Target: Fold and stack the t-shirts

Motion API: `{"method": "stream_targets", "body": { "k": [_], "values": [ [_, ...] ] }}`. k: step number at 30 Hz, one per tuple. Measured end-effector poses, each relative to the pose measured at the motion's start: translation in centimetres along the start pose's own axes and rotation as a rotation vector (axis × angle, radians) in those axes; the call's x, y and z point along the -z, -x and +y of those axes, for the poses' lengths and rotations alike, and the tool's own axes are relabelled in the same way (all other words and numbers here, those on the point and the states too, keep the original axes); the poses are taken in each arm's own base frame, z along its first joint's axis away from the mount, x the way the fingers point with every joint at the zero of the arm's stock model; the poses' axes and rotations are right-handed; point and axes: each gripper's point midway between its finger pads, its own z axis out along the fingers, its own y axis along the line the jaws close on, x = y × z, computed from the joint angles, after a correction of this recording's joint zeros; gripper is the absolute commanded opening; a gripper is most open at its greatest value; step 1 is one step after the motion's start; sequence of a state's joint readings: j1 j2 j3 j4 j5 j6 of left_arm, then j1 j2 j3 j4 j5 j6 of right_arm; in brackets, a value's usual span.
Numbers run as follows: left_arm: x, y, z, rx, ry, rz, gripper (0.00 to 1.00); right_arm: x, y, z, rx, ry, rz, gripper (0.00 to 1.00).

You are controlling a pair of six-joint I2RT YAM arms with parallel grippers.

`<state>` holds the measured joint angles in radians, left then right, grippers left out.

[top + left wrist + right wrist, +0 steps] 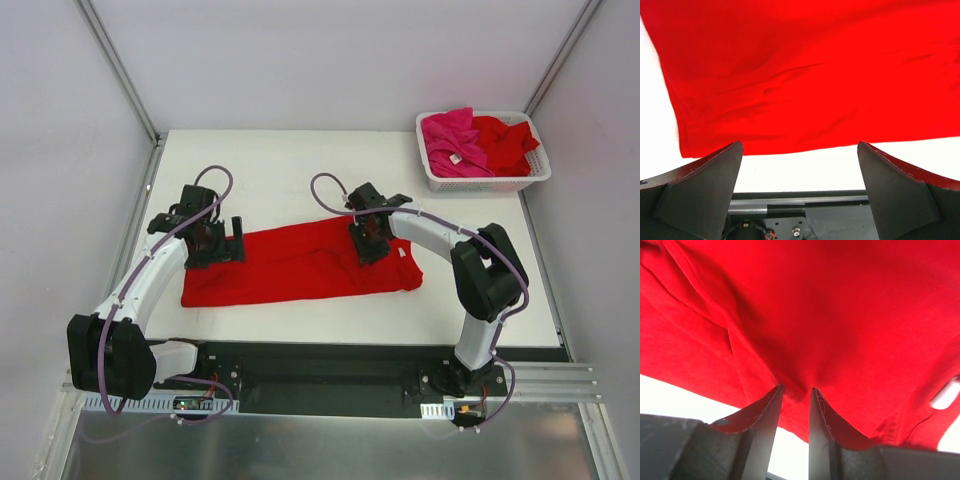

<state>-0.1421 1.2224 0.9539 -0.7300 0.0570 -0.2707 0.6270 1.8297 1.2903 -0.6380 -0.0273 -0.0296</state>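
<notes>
On the table (280,170), stretched crosswise in front of both my arms, lies the shirt (300,265), a long red band with one end near my left arm and the other under my right. At the far right corner sits the basket (485,185), well apart from it, with a pink shirt (450,140) and a spare red shirt (505,140) heaped inside. I judge the cloth light, limp and a bit clingy. It will sag and crease wherever it is unsupported, and one layer may slide off another, so the places to take it are an edge or corner, or a firm tuck pinched through every layer, never the flat middle. My right gripper (796,390) is down on the shirt's right part, its jaws nearly together with a raised fold of red cloth caught between the tips. I read that as a clamp on the shirt, though how many layers it has I cannot tell. My left gripper (800,150) is spread as wide as it goes and holds nothing, with its fingers (715,170) hanging above the shirt's left part, well in from the near edge.
</notes>
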Motion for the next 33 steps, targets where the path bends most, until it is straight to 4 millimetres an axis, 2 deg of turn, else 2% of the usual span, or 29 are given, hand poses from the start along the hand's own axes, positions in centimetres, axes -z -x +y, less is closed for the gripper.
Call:
{"method": "stream_targets", "body": {
  "k": [4, 7, 14, 16, 21, 33],
  "values": [
    [-0.2, -0.5, -0.1, 0.002, -0.010, 0.016, 0.99, -0.6, -1.5, 0.2, 0.014, -0.003, 0.031, 0.31],
    [-0.3, -0.6, -0.1, 0.003, -0.013, 0.019, 0.99, -0.7, -1.9, 0.4, 0.020, 0.001, 0.040, 0.29],
    [-0.3, -0.8, -0.1, 0.003, -0.016, 0.022, 0.99, -0.5, -2.0, 0.9, 0.028, 0.010, 0.037, 0.16],
    [-0.3, -0.8, -0.2, 0.003, -0.017, 0.021, 0.99, -0.3, -2.0, 1.1, 0.032, 0.014, 0.035, 0.11],
    [-0.3, -0.9, -0.1, 0.002, -0.018, 0.018, 0.99, 0.4, -1.9, 2.0, 0.047, 0.025, 0.030, 0.08],
    [-0.4, -1.2, -0.4, 0.003, -0.035, 0.026, 0.99, 3.0, -1.2, 5.3, 0.115, 0.076, -0.010, 0.07]
  ]
}}
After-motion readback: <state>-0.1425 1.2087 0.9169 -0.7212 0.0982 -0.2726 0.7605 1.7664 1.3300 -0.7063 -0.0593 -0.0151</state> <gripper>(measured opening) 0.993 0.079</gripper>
